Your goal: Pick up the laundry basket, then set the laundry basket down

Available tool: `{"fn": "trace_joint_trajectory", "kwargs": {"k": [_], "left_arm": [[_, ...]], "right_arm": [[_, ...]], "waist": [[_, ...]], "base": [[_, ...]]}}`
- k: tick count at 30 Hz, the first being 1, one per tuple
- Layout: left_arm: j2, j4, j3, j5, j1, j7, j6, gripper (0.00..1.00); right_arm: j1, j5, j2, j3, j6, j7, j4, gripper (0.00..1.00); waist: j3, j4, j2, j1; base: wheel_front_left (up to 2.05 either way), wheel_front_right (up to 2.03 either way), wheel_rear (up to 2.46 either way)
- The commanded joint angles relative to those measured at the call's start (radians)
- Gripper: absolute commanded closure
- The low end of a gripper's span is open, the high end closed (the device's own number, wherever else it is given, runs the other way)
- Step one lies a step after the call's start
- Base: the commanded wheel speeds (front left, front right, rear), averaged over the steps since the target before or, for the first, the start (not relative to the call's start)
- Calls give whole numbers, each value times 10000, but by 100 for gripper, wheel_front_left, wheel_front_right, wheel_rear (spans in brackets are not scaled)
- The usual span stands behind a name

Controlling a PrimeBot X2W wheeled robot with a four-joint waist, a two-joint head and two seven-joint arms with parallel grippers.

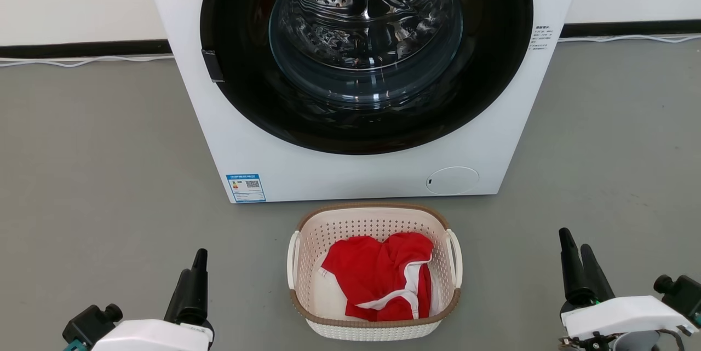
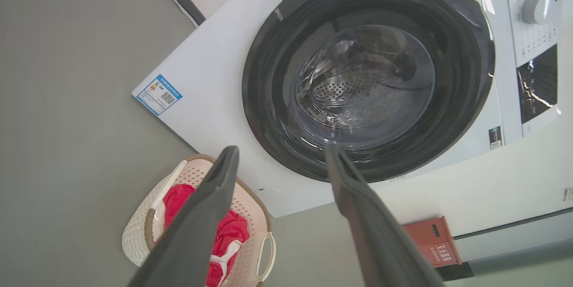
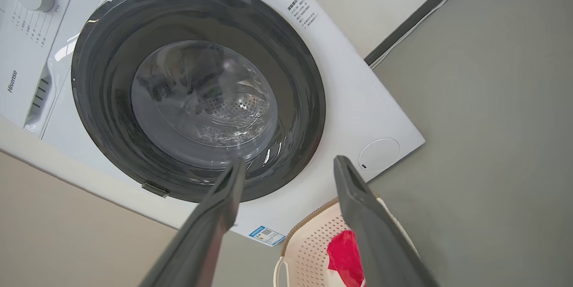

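The laundry basket (image 1: pixel 373 210), cream-white with a brown rim and white side loop handles, stands on the grey floor just in front of the washing machine. A red garment with white trim (image 1: pixel 383 277) lies inside it. My left gripper (image 1: pixel 200 255) hovers at the lower left, well left of the basket, and my right gripper (image 1: pixel 574 240) at the lower right, well right of it. Both are open and hold nothing. In the left wrist view the left gripper (image 2: pixel 282 152) has spread fingers, with the basket (image 2: pixel 134 237) below them. The right gripper (image 3: pixel 290 162) is spread likewise above the basket (image 3: pixel 309 251).
A white front-loading washing machine (image 1: pixel 274 137) with its dark round door shut stands right behind the basket. Bare grey floor lies on both sides. A white cable (image 1: pixel 82 61) runs along the wall's black skirting. A red-brown crate (image 2: pixel 432 240) sits by the wall.
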Motion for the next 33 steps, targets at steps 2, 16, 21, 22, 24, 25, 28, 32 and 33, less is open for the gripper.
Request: {"fn": "trace_joint_trajectory", "kwargs": {"k": [2,16,21,22,24,25,28,32,33], "left_arm": [[115,-290,90,512,-324,-163,-37,0],[237,-414,-20,2353,-288,-574,-46,0],[285,-435,-53,2969,-261,-721,-49,0],[294,-447,-56,3102,-260,-750,-49,0],[309,-464,-62,3345,-251,-809,-51,0],[325,-463,-67,3465,-247,-838,-51,0],[356,-457,-96,3827,-244,-926,-53,0],[390,-459,-129,4305,-256,-1043,-56,0],[397,-458,-133,4421,-260,-1072,-56,0]], "right_arm": [[-439,-667,-189,128,37,-204,-276,0],[-567,-2679,-329,285,46,-615,-133,0],[-569,-3351,-369,345,49,-762,-107,0],[-569,-3488,-374,352,49,-791,-106,0],[-573,-3760,-384,368,51,-850,-104,0],[-577,-3894,-388,374,51,-879,-103,0],[-588,-4287,-391,382,53,-967,-103,0],[-602,-4784,-376,361,56,-1084,-92,0],[-610,-4904,-372,350,56,-1113,-86,0]], "waist": [[-3,4,0,-1],[-8,13,0,-1],[-13,5,0,-1],[-11,2,0,-1],[-7,-7,0,-1],[-1,-12,0,-1],[18,-17,0,-1],[52,-14,0,-1],[58,-13,0,-1]], "base": [[0,0,0],[0,0,0],[0,0,0],[0,0,0],[0,0,0],[0,0,0],[0,0,0],[0,0,0],[0,0,0]]}}
